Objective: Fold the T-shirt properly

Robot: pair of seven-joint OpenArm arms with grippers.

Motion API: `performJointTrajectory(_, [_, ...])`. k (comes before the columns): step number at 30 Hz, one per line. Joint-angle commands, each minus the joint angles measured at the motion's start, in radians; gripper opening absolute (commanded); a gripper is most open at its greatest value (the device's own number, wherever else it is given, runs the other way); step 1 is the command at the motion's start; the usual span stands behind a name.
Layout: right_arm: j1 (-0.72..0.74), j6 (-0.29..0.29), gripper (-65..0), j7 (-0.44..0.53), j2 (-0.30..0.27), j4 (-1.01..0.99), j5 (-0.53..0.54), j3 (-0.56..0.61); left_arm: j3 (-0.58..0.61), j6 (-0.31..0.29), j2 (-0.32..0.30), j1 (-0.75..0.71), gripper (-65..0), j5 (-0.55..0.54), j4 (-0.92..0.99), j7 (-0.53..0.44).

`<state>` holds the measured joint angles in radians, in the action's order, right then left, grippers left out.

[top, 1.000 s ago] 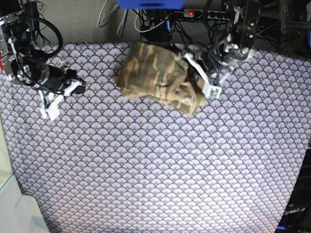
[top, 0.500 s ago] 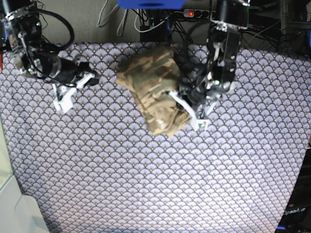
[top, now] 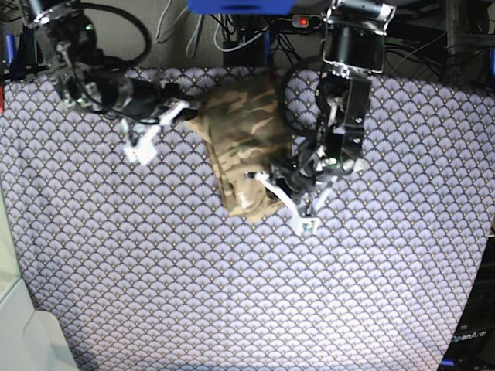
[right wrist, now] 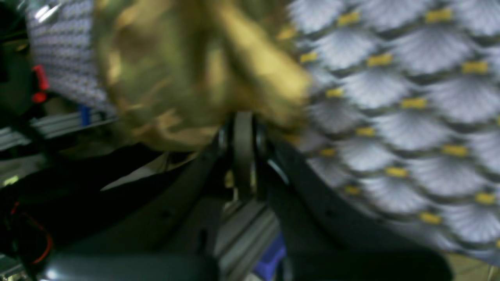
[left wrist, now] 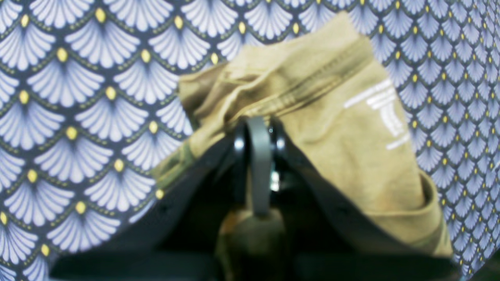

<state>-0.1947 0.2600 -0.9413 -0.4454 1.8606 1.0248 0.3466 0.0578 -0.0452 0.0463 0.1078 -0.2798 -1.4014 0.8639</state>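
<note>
The T-shirt (top: 244, 151) is seen bunched in the upper middle of the base view, lying on the purple scallop-patterned tablecloth (top: 232, 294) that covers the bench. Its lower right corner is held by the left gripper (top: 272, 184), whose arm comes down from the top right of that view. In the left wrist view the jaws are pressed together on a fold of the tan cloth (left wrist: 312, 128), with a ribbed hem running across the upper middle of the frame and pale printed lines at the upper right.

The right gripper (top: 184, 110) is found at the shirt's upper left edge in the base view, its arm reaching in from the top left. In the blurred right wrist view the jaws of the right gripper (right wrist: 243, 128) are seen closed, with camouflage cloth (right wrist: 187, 70) bunched right at their tip; whether any cloth is actually pinched there cannot be told.

A power strip (top: 305, 21) with a red light is visible beyond the bench's far edge.
</note>
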Motion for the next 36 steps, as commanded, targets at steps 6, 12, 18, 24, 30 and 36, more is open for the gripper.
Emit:
performJointTrajectory(6, [0.010, 0.005, -65.0, 0.009, -0.006, 0.026, 0.021, 0.087, -0.006, -0.005, -0.013, 0.014, -64.5, -0.019, -0.148, -0.002])
performJointTrajectory(12, [-0.001, 0.005, -65.0, 0.011, -0.051, 0.113, 0.021, 0.084, -0.023, -0.005, -0.121, -0.067, -64.5, -0.019, -0.353, -0.008])
performJointTrajectory(18, [0.004, 0.005, -65.0, 0.011, -0.088, 0.123, 0.021, 0.013, -0.137, -0.006, -0.139, -0.190, -64.5, -0.012, -0.344, -0.010])
performJointTrajectory(24, [0.028, 0.005, -65.0, 0.012, -0.102, 0.046, 0.009, -0.063, -0.123, -0.006, -0.108, -0.213, -64.5, -0.012, -0.215, -0.012])
performJointTrajectory(30, [0.034, -0.037, -65.0, 0.011, -0.039, -0.019, -0.176, -0.031, -0.051, -0.006, -0.093, -0.179, -64.5, -0.011, -0.085, -0.102])
performJointTrajectory(36, [-0.004, -0.086, -65.0, 0.012, 0.053, -0.019, -0.277, 0.088, 0.006, -0.005, -0.072, -0.156, -64.5, -0.011, -0.057, -0.128])
